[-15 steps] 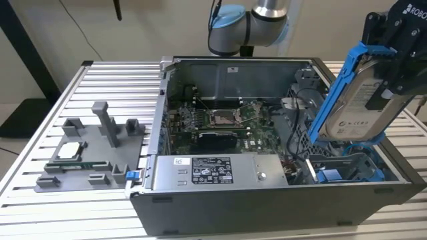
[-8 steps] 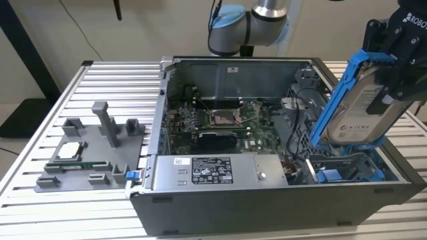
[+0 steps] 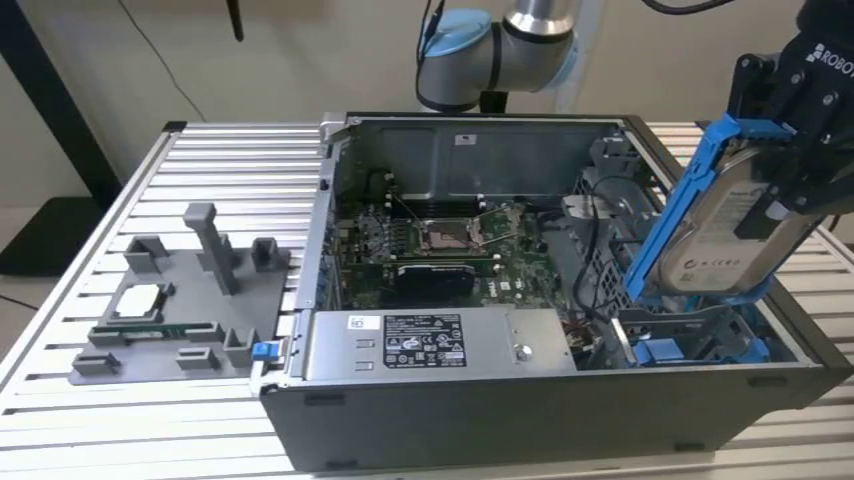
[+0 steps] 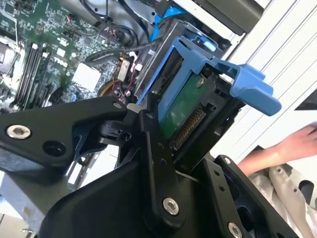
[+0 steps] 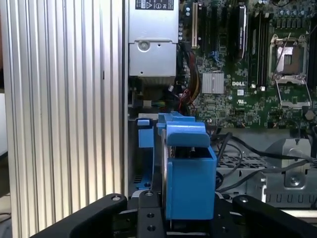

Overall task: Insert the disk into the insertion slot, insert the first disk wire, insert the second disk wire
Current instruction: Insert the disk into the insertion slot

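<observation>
Our claw (image 3: 785,185) is clamped on the drive (image 3: 727,235). Its black fingers (image 4: 156,163) press on the two broad faces, inside the blue frame (image 4: 247,84) that wraps the drive. The drive hangs steeply tilted, almost on end. Its lower end is just over the bay (image 3: 687,345), which lies straight below the claw in a corner of the open case (image 3: 534,420). The drive is not seated, and we cannot tell whether the frame touches the bay's blue rails.

We judge the drive to be stiff and dense, heavy for its bulk, and easily harmed by a knock. The plastic frame looks smooth and likely to flex, so a grip on it alone could slip. The green circuit card (image 4: 181,111) on the drive's back, with its row of contacts, looks fragile and is no place to squeeze. In our view the broad metal faces, where the claw sits, are the right hold.

Dark cables (image 5: 247,148) run close beside the bay. Farther from the claw, toward the middle of the case, lies the main board (image 3: 454,235), with the grey power box (image 3: 427,345) beside it. Outside the case, away from the main board, a person's hand (image 4: 292,144) rests near the claw.
</observation>
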`<state>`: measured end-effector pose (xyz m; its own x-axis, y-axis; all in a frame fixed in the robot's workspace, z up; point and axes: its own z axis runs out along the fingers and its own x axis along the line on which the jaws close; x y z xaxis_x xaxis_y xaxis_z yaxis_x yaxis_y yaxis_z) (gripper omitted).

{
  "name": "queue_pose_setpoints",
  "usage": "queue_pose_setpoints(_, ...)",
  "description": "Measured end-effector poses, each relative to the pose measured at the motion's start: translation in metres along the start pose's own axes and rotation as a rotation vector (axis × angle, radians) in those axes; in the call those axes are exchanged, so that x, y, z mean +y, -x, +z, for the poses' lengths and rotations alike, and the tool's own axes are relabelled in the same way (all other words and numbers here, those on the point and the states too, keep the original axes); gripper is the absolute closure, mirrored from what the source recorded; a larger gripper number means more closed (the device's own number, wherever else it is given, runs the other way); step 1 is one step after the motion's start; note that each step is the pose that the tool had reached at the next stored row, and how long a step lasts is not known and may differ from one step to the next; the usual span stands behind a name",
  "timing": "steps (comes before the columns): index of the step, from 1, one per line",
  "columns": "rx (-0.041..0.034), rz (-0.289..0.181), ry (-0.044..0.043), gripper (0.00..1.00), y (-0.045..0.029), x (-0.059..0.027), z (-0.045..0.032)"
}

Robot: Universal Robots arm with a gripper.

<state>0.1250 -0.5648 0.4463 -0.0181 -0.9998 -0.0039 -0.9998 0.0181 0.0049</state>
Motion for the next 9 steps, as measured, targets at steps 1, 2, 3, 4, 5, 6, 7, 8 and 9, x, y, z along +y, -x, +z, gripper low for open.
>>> queue_pose_setpoints(1,-0.0001,0.000,0.0000,1.00,-0.0002,-0.0004,0.0013)
queue_pose_setpoints(2,0.0000,0.000,0.0000,1.00,-0.0004,-0.0008,0.0026)
queue_pose_setpoints(3,-0.0001,0.000,0.0000,1.00,-0.0006,-0.0013,0.0039)
queue_pose_setpoints(4,0.0000,0.000,0.0000,1.00,-0.0007,-0.0016,0.0052)
queue_pose_setpoints(5,0.0000,0.000,0.0000,1.00,-0.0010,-0.0020,0.0066)
queue_pose_setpoints(6,-0.0001,0.000,0.0000,1.00,-0.0012,-0.0024,0.0080)
queue_pose_setpoints(7,-0.0001,0.000,0.0000,1.00,-0.0014,-0.0028,0.0095)
queue_pose_setpoints(8,-0.0001,0.000,0.0000,1.00,-0.0017,-0.0032,0.0109)
queue_pose_setpoints(9,0.0000,0.000,0.0000,1.00,-0.0019,-0.0036,0.0122)
